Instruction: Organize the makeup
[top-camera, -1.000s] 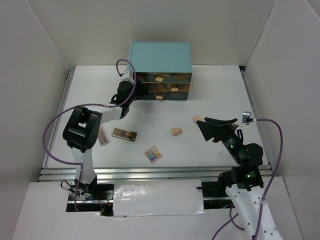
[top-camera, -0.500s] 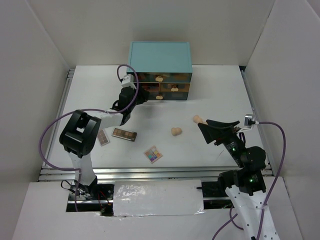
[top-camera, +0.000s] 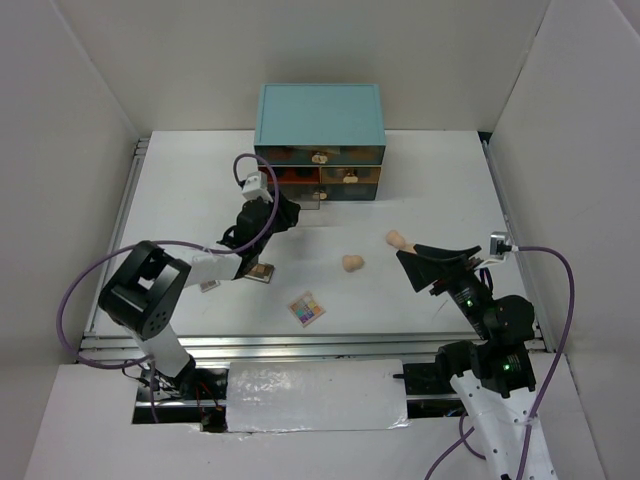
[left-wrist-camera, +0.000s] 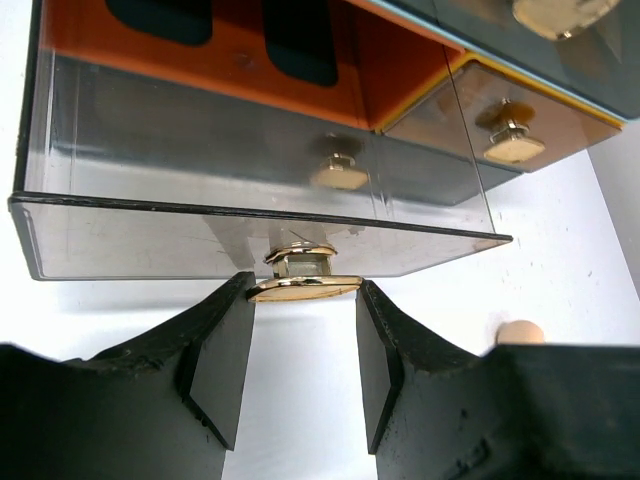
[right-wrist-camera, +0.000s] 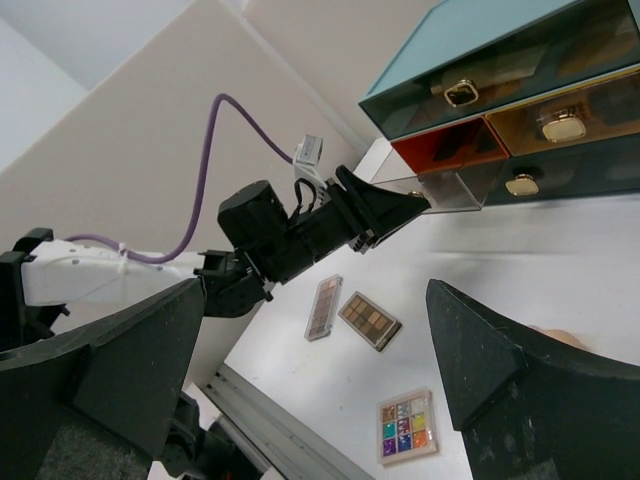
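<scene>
My left gripper (left-wrist-camera: 305, 310) clamps the knob (left-wrist-camera: 305, 288) of the open drawer (left-wrist-camera: 200, 225). My right gripper (right-wrist-camera: 315, 300) gapes empty. A sponge (top-camera: 397, 238) lies just far-left of it, and the table (top-camera: 470, 190) edge is on its right.

Bright, even light falls from above. The white table (top-camera: 420, 190) and walls (top-camera: 90, 100) bounce it, so the overhead view looks pale, with only faint, soft-edged shadows. In the left wrist view the clear drawer (left-wrist-camera: 250, 220) carries hazy reflections and its gold knob (left-wrist-camera: 305, 287) glints, while the left gripper's fingers (left-wrist-camera: 215, 365) sink into black. The right gripper's fingers (right-wrist-camera: 100, 370) look soft, perhaps out of focus. The brown palette (right-wrist-camera: 368, 320) beyond stays sharp.
</scene>
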